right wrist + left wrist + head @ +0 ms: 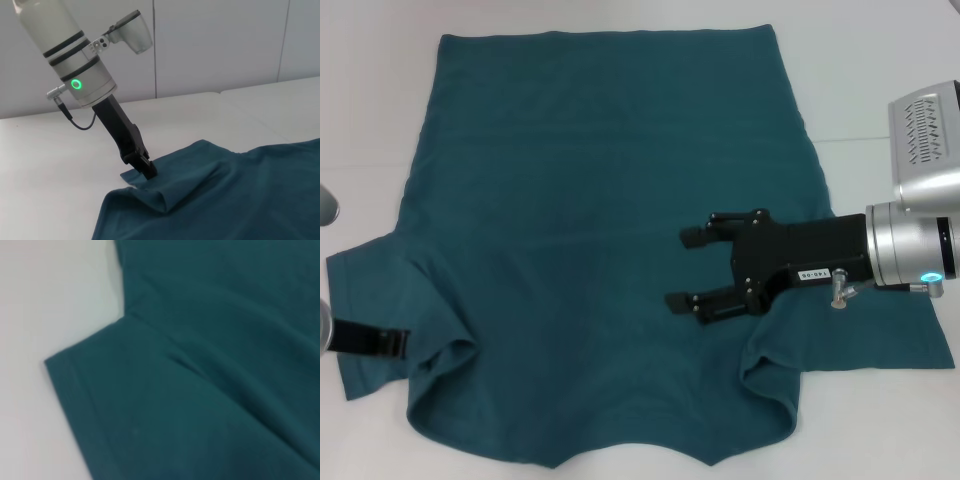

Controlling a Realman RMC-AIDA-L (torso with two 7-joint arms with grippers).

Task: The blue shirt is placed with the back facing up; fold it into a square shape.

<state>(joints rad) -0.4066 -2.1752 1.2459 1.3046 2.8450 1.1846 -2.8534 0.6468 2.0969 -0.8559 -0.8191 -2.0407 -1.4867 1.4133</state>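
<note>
The blue shirt (580,200) lies spread flat on the white table (880,60), hem at the far side and collar at the near edge. My right gripper (688,268) hovers open over the shirt's right middle, pointing left, with nothing between its fingers. My left gripper (390,343) comes in from the left edge and rests low on the left sleeve (370,290). In the right wrist view the left gripper (145,169) touches the sleeve's inner part, near where the cloth (240,200) bunches into a small fold. The left wrist view shows only the sleeve and armpit area (210,365).
The right arm's silver wrist (920,240) hangs over the right sleeve (880,335). Bare white table surrounds the shirt on the left, right and far sides. A pale wall (225,45) stands behind the table.
</note>
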